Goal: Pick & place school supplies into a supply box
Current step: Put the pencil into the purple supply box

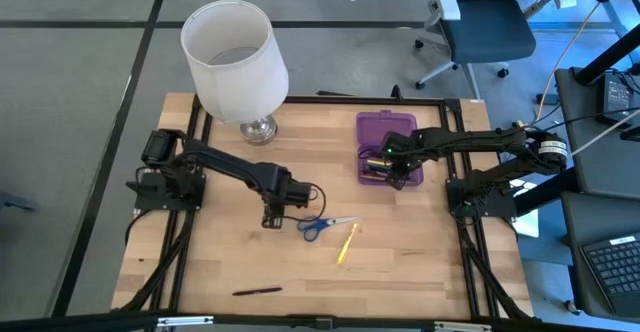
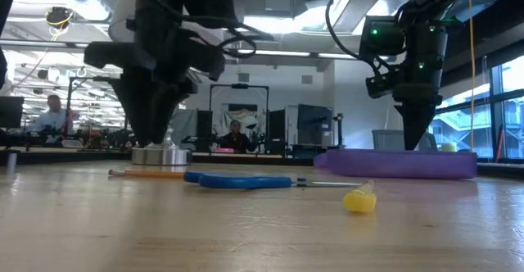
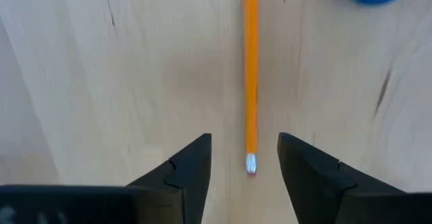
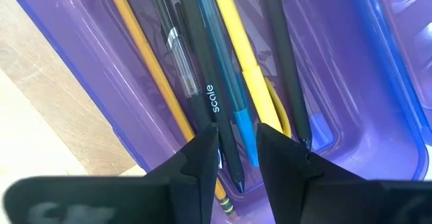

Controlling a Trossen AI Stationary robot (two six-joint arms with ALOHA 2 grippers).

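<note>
My left gripper [image 3: 244, 146] is open and points down at the table middle [image 1: 273, 215]. Its fingers stand either side of the silver-tipped end of an orange pencil [image 3: 250, 82] that lies flat, and they do not touch it. Blue-handled scissors [image 1: 325, 225] lie just right of it, with a yellow pencil [image 1: 347, 244] nearer and a black pen [image 1: 258, 291] by the near edge. My right gripper [image 4: 236, 140] hangs over the open purple supply box [image 1: 388, 147], fingers a little apart above the pens and pencils [image 4: 202, 62] lying inside. My right gripper comes from above into the box. A black pen [image 4: 214, 106] and a blue pen's tip [image 4: 244, 126] run into the narrow gap between its fingers, along them. I cannot tell whether the fingers touch either; both pens lie on the box floor.
A white lampshade on a metal base [image 1: 235, 57] stands at the far left of the table, behind my left arm. The box's lid [image 4: 398, 82] lies open beside its tray. Bare wood shows at the near left [image 1: 200, 272] and near right [image 1: 420, 262].
</note>
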